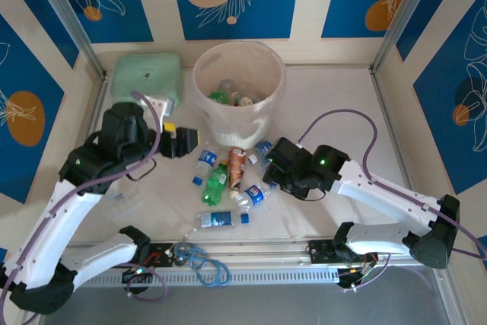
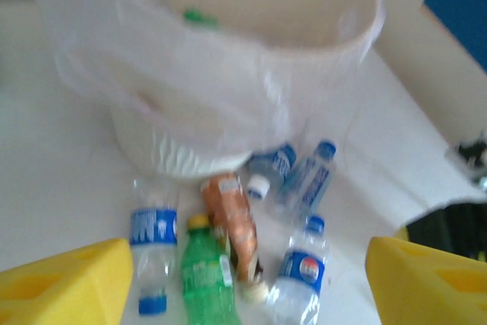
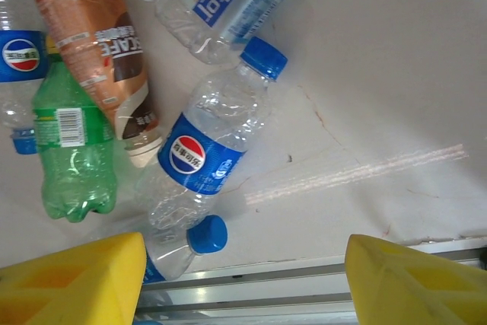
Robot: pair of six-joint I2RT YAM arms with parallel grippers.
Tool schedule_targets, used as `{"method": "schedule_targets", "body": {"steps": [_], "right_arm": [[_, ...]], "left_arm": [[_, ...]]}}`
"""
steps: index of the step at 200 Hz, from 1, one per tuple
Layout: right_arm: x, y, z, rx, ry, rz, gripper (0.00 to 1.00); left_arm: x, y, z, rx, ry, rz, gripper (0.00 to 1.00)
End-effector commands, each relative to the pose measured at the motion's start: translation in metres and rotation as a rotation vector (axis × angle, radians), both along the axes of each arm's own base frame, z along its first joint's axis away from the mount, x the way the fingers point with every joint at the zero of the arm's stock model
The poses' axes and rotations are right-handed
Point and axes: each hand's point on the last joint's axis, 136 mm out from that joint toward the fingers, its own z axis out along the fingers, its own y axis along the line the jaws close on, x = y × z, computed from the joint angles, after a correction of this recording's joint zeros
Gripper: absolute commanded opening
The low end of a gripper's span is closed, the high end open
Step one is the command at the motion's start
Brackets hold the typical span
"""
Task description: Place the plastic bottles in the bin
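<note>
Bottles (image 1: 215, 185) lie loose mid worktop (image 1: 342, 104), just in front of bin (image 1: 247, 125) at far edge; a few more inside it. Left fingers (image 2: 68, 287) & right fingers (image 3: 76, 279) both spread, holding nothing.

Bin (image 1: 242, 123): round, translucent white, upright at the rear of the surface (image 1: 335, 100); several bottles (image 1: 232, 97) inside.
Loose bottles: lying flat, clustered just in front of the bin. Green bottle (image 1: 215, 185) beside brown-labelled bottle (image 1: 237, 167); clear blue-labelled bottles (image 1: 204, 164) around them; one clear bottle (image 1: 219, 219) nearest the front.
</note>
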Motion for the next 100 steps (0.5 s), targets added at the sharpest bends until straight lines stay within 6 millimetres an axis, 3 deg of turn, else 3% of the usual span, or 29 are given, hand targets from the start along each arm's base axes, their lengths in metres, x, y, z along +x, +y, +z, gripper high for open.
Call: {"method": "schedule_targets", "body": {"steps": [1,27,57,100], "right_arm": [[-0.002,-0.008,-0.006,0.028,0.028,-0.054,0.70],[0.000,-0.020,-0.010,0.060,0.047,-0.117,0.70],[0.001,-0.033,-0.010,0.084,0.050,-0.162,0.70],[0.000,-0.039,-0.012,0.118,0.055,-0.181,0.70]], "left_arm": [[-0.030,-0.007,-0.049,0.005,0.170,-0.081,0.75],[-0.056,-0.022,-0.094,0.061,0.266,-0.167,0.74],[-0.071,-0.029,-0.145,0.218,0.349,-0.225,0.77],[-0.086,-0.048,-0.173,0.384,0.376,-0.369,0.78]]}}
